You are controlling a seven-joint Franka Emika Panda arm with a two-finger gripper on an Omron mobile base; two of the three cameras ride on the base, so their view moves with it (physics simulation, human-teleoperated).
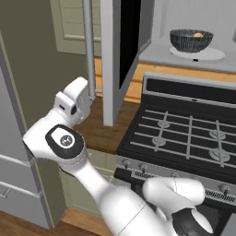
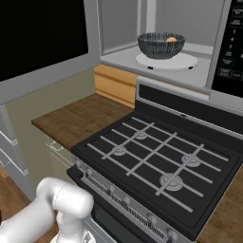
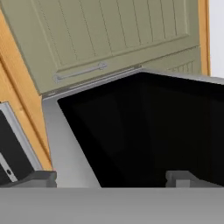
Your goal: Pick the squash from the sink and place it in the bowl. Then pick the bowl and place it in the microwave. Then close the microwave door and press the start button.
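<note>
squash [image 2: 172, 39] in bowl [image 2: 161, 44] on microwave [image 1: 184, 27] turntable, axis unclear | microwave door [image 1: 113, 60] swung out, long axis vertical | gripper [image 3: 111, 177] fingers spread, facing door glass | stove [image 2: 156, 156] below

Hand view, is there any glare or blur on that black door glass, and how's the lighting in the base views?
Hand view: the microwave door glass is flat black, no glare or reflection, edges slightly soft. Left base view: even lighting, faint shadow under the bowl. Right base view: the stove grates look sharp, no highlights.
</note>
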